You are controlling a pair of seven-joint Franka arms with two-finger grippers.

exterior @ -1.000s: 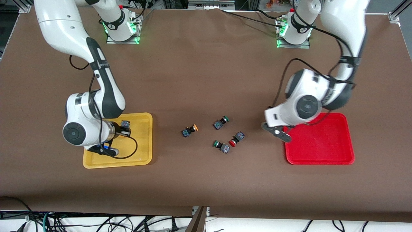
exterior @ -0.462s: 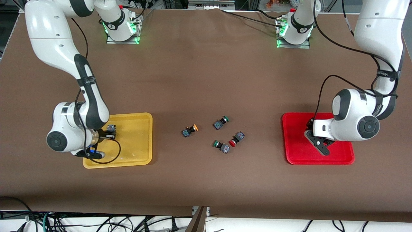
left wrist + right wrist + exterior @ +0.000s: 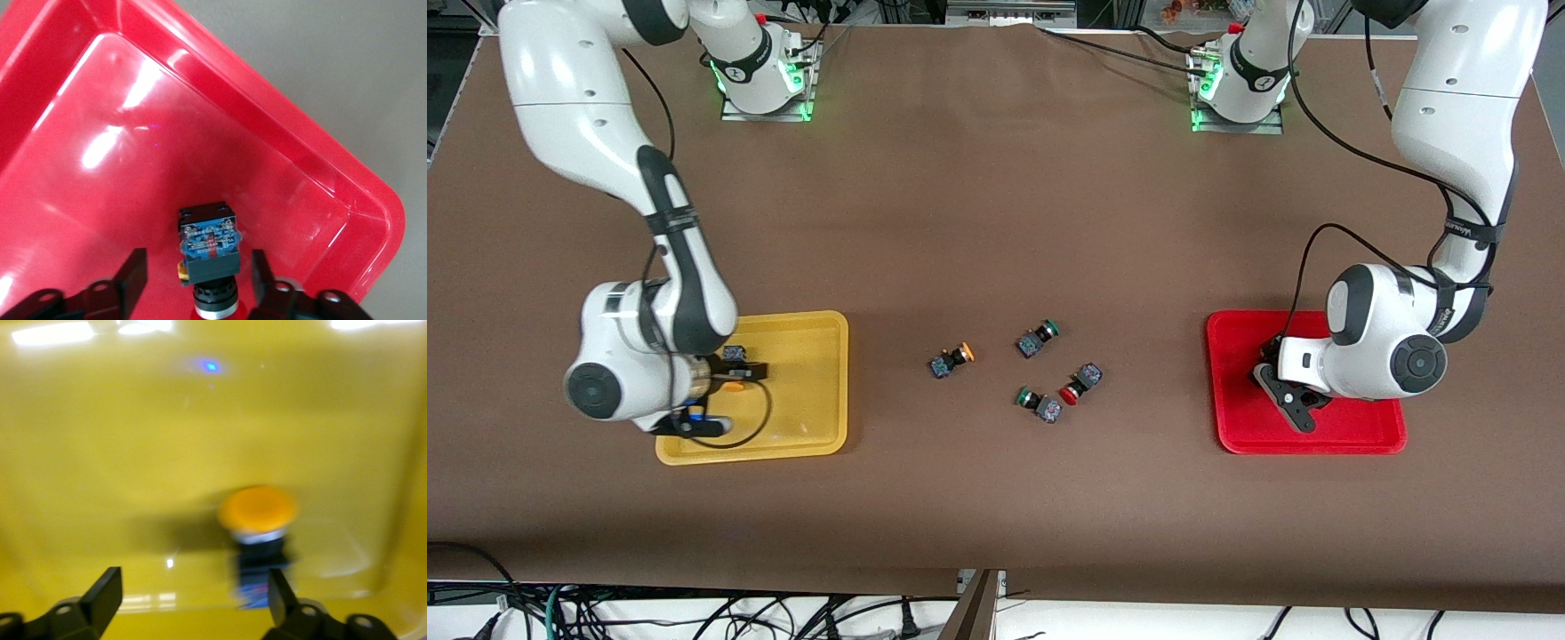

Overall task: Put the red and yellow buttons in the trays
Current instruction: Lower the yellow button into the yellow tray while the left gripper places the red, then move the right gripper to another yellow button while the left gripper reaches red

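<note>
Four push-button switches sit loose in the middle of the brown table (image 3: pixel 996 196), and the cluster is our landmark. The orange-yellow-capped button (image 3: pixel 951 359) lies at the edge of the group toward the right arm's end. A green-capped switch (image 3: pixel 1037 338) sits farthest from the front camera. The red-capped button (image 3: pixel 1080 382) lies toward the left arm's end, touching or just beside the second green-capped switch (image 3: pixel 1039 402), which is nearest the camera; only that green one crowds the red cap closely.

Off toward the right arm's end from the cluster lies the yellow tray (image 3: pixel 800 444). The right gripper (image 3: pixel 734 378) is down over it, fingers (image 3: pixel 100 597) spread wide with nothing between them. An orange-yellow button (image 3: pixel 259 520) lies on the tray floor within the span of the open jaws, cap showing, apart from both fingers.

Toward the left arm's end from the cluster lies the red tray (image 3: pixel 1232 427). The left gripper (image 3: pixel 1294 400) hangs low inside it, jaws parted. A red-capped button in the tray (image 3: pixel 208 257) sits between the fingers (image 3: pixel 130 280) with a gap on each side, its terminal end facing the wrist camera, close to a rounded corner of the tray.

Both arms' cables loop above the trays.
</note>
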